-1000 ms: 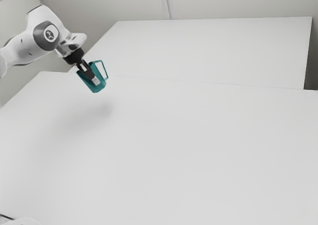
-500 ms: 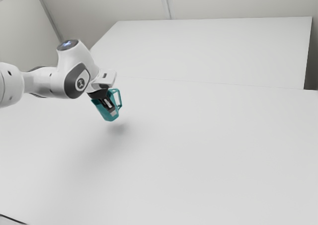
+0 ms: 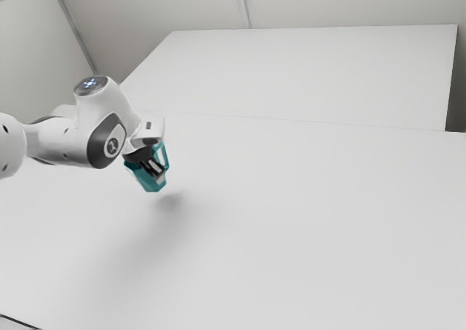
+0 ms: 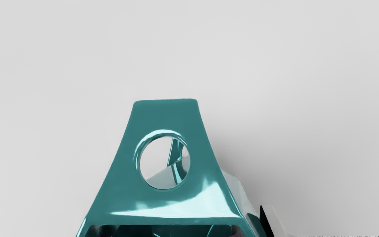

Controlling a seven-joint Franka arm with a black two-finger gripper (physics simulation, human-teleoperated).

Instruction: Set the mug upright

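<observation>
In the exterior view my gripper (image 3: pixel 155 170) is at the teal mug (image 3: pixel 151 183), its fingers against the mug's body, and the mug hangs tilted above the table with its handle on the exterior view's right. A shadow lies below and apart from it. The wrist view has the mug (image 4: pixel 163 115) close up, its handle with a round hole toward the camera. A finger (image 4: pixel 273 220) of my gripper stands against one side of the mug there; the other finger's contact is hidden behind the mug.
The white table (image 3: pixel 291 235) stretches toward the exterior view's right. Behind it rises a pale panel (image 3: pixel 306 75), and a dark cable (image 3: pixel 18 321) lies at the near left corner of the exterior view.
My hand, with the mug, first came down and toward the exterior view's right, then dropped slightly lower and back a little left. The mug has stayed in the gripper.
</observation>
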